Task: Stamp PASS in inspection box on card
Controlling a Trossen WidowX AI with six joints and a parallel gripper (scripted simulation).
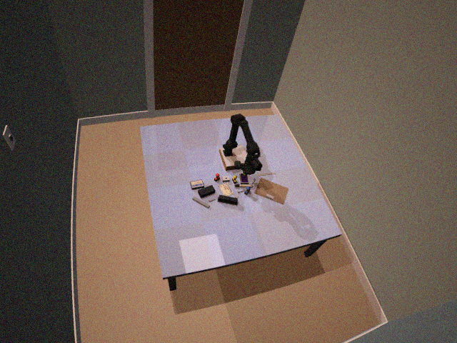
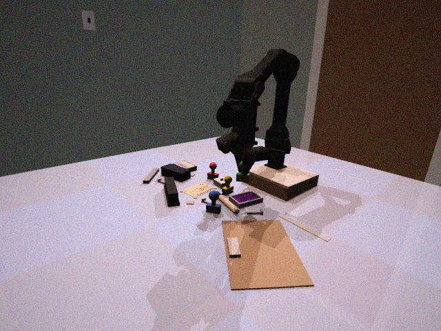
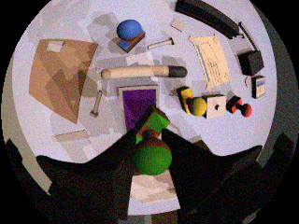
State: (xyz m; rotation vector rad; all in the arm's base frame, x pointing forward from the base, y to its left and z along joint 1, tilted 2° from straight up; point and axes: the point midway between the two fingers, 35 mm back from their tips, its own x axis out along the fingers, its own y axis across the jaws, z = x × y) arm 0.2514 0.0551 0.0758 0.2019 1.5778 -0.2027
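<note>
The gripper (image 3: 151,149) is clamped on the green stamp (image 3: 152,157), fingers pinching its neck under the round knob, and the stamp hangs in the air above the pad (image 3: 138,106). In the exterior view the stamp shows beside the arm's base block, with the pad below it.

Landmark is the pad, purple and open. The card (image 3: 212,62) lies beyond it, past the yellow stamp (image 3: 197,106), with the red stamp (image 3: 239,107) further along that same side. The wooden roller (image 3: 142,73) lies just beyond the pad, and the blue stamp (image 3: 130,30) stands beyond the roller. The brown board (image 2: 263,252) lies well off to the other side.

On handling: this looks a small, stiff, light thing, a hard knob on a short stem over a blocky base. The neck is the place to hold, and the grip is there. The knob is smooth and round, so I'd expect it to swing if carried fast. The card looks thin and light, so I'd guess it could lift with the stamp after the press. A straight, level touch in the box will count.
</note>
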